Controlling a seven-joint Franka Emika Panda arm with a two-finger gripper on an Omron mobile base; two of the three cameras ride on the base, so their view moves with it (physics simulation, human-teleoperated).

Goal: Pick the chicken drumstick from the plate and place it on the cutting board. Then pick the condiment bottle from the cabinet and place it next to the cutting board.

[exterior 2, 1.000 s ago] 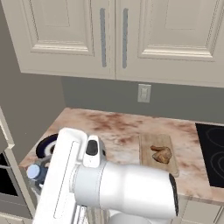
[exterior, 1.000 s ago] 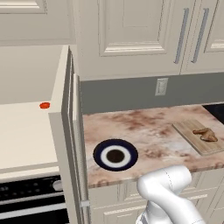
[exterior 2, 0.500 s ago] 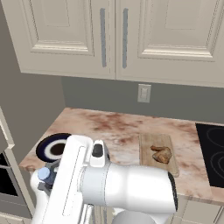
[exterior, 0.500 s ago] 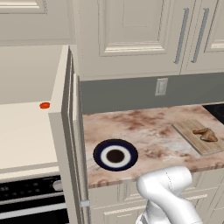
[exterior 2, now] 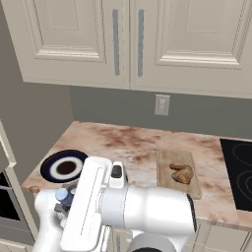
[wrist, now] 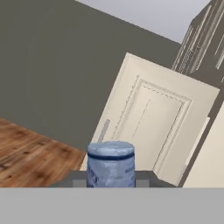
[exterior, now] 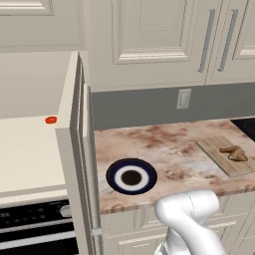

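Down at 7 o'clock of the counter, jaws clamp the small blue-grey-capped condiment bottle [wrist: 110, 164], ready for carrying toward the tan wooden cutting board [exterior 2: 178, 172].

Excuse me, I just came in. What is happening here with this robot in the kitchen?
The robot arm is holding the condiment bottle in its end effector, low in front of the counter. The chicken drumstick already lies on the cutting board, and the plate is empty. The cabinet door stands open. The bottle is not yet beside the board.
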